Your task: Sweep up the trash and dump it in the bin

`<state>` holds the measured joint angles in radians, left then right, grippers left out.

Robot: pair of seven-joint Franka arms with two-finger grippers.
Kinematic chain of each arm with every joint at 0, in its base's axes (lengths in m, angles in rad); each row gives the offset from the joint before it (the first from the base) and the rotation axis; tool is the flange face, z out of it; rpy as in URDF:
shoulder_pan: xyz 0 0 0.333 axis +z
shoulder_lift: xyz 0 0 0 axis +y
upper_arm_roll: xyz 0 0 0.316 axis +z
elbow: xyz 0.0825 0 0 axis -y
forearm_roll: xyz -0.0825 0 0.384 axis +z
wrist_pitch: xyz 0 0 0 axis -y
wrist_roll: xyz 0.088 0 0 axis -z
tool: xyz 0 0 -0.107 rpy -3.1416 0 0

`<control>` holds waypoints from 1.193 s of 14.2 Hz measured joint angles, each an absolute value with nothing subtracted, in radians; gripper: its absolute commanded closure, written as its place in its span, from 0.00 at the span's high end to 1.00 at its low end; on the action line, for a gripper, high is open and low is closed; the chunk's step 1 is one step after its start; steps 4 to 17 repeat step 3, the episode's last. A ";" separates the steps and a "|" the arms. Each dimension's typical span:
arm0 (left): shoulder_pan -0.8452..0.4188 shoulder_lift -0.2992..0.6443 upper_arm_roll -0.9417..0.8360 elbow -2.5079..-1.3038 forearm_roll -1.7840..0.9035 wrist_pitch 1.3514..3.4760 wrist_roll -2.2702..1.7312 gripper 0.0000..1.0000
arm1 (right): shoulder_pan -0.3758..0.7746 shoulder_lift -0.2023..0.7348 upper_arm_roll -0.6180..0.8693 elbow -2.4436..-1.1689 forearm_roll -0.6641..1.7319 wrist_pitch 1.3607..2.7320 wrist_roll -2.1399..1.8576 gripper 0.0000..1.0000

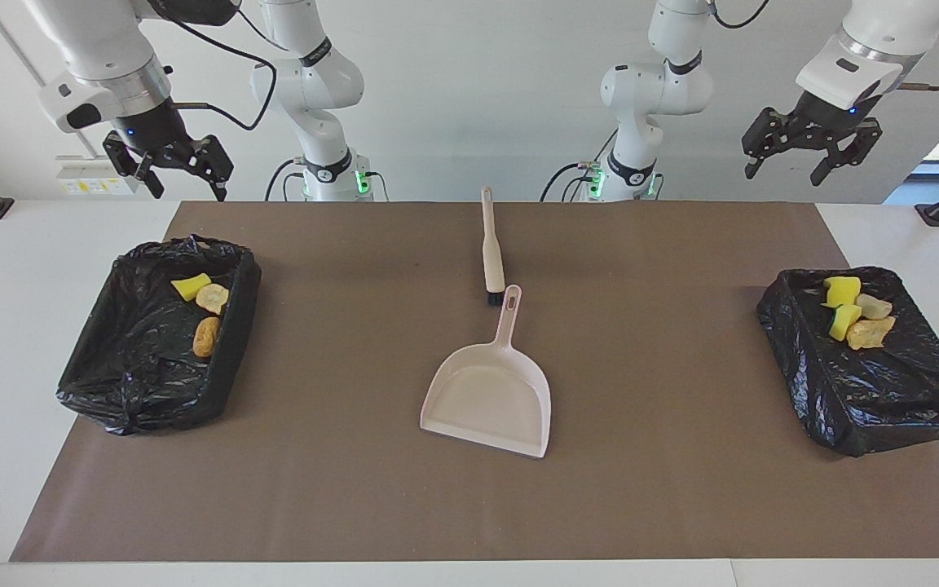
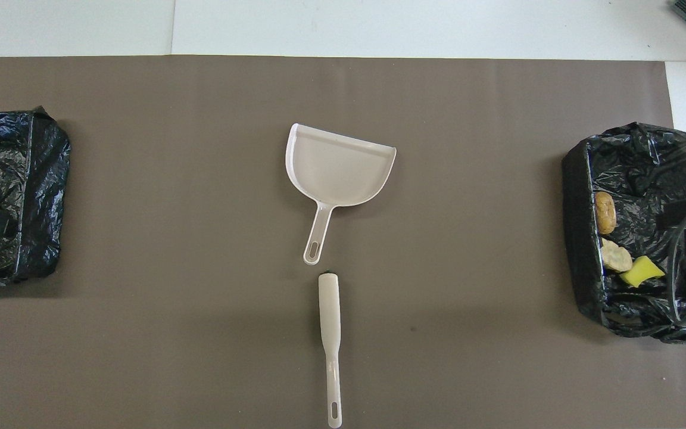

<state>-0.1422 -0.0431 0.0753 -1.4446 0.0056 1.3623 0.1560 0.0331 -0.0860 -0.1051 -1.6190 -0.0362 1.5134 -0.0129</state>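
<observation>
The trash lay in two black-lined bins, none of it on the brown mat (image 1: 355, 505). Three pieces sat in the bin (image 1: 143, 391) at the right arm's end of the table: a yellow chunk (image 1: 190, 286), a tan piece (image 1: 212, 298) touching it, and a browner piece (image 1: 207, 336) a little farther from the robots. In the facing view that cluster was at about six o'clock from the right gripper (image 1: 182, 174), which hung high in the air with its fingers apart and nothing between them, well clear of the bin.

Four pieces rested on the bin (image 1: 885, 408) at the left arm's end: two yellow chunks (image 1: 843, 289) (image 1: 844, 321) and two tan pieces (image 1: 875, 306) (image 1: 870, 333), all bunched together at the part of the bin nearest the robots. They lay at roughly six o'clock from the left gripper (image 1: 787, 167) in that view, which was raised high, its fingers spread and empty.

Between the bins, at the middle of the mat, the pink dustpan (image 1: 490, 399) lay flat with its handle pointing toward the robots. The brush (image 1: 491, 253) lay in line with it, nearer the robots, its bristle end just beside the dustpan's handle tip. In the overhead view the brush (image 2: 331, 333) sat at six o'clock from the dustpan (image 2: 339, 167).
</observation>
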 measured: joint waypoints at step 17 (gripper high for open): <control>-0.139 -0.043 0.070 -1.445 0.024 1.362 0.158 1.00 | 0.033 -0.087 -0.105 -1.620 -0.036 1.510 -0.011 1.00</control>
